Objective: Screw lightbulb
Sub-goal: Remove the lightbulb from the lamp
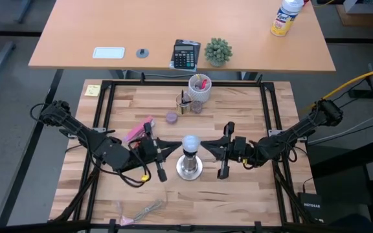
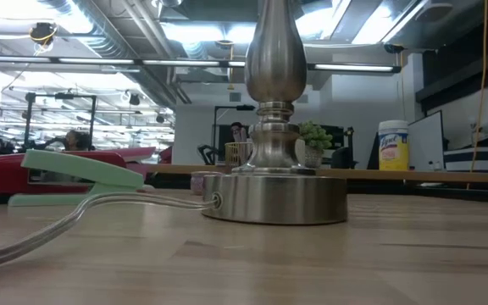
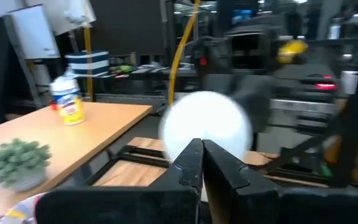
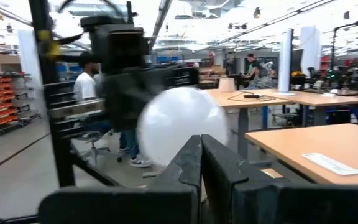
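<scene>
Lightbulb (image 1: 191,144) sits upright on the metal lamp stand (image 1: 190,168), mid-table.
Left gripper (image 1: 171,150) and right gripper (image 1: 210,150) point at it from either side, both pinched closed, holding nothing, seemingly positioned for turning it.

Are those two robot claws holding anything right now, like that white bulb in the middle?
Nothing is held. The left gripper and right gripper are both shut and empty, one on each side of the lightbulb, which sits atop the metal stand.
</scene>
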